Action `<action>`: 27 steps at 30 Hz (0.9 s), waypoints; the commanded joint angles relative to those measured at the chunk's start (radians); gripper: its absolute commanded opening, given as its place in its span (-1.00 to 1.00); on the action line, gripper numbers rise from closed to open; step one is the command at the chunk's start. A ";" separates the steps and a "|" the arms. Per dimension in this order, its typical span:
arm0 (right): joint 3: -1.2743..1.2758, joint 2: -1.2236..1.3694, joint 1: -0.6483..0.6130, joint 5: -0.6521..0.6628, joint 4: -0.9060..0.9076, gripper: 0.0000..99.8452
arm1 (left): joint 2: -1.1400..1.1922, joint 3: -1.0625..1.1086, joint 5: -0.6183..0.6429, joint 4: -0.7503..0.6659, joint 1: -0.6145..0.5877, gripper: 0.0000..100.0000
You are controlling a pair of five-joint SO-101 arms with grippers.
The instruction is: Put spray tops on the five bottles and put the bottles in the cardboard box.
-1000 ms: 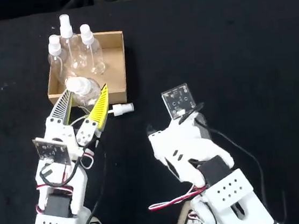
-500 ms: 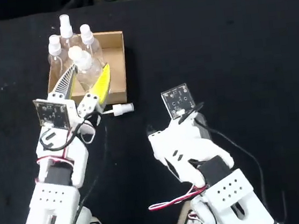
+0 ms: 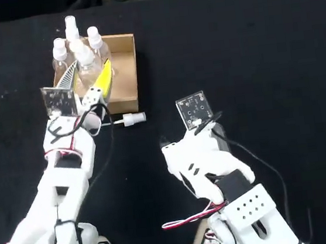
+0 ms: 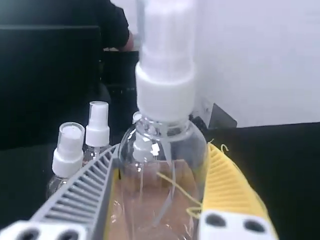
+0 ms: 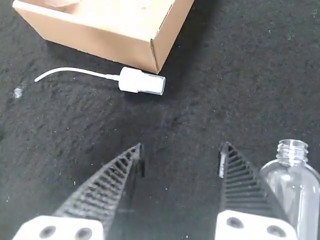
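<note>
Capped bottle clamped upright in the left gripper, over the cardboard box beside three other capped bottles, loose spray top just outside the box, right gripper spread wide, holding nothing, uncapped bottle beside one finger.

Held bottle, base and nozzle tip cropped from our view, capless bottle by the right gripper cut mid-body, box mostly cropped
</note>
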 commanded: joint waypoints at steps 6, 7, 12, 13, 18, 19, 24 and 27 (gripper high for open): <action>-0.004 -0.021 -0.009 -0.003 -0.021 -0.55 | 0.190 -0.113 0.011 -0.226 -0.013 -0.68; -0.004 -0.021 -0.009 -0.003 -0.021 -0.55 | 0.224 -0.113 0.011 -0.270 -0.013 -0.68; 0.005 -0.021 -0.009 -0.003 -0.026 -0.55 | 0.387 -0.142 0.009 -0.405 -0.045 -0.68; 0.005 -0.021 -0.009 -0.003 -0.026 -0.55 | 0.419 -0.154 0.009 -0.417 -0.050 -0.68; 0.005 -0.021 -0.009 -0.003 -0.026 -0.55 | 0.543 -0.213 0.011 -0.466 -0.076 -0.68; 0.005 -0.021 -0.009 -0.003 -0.026 -0.55 | 0.565 -0.223 0.011 -0.479 -0.076 -0.68; 0.005 -0.021 -0.009 -0.003 -0.026 -0.55 | 0.629 -0.259 0.011 -0.503 -0.079 -0.68; 0.005 -0.021 -0.009 -0.003 -0.026 -0.55 | 0.646 -0.259 0.011 -0.503 -0.081 -0.68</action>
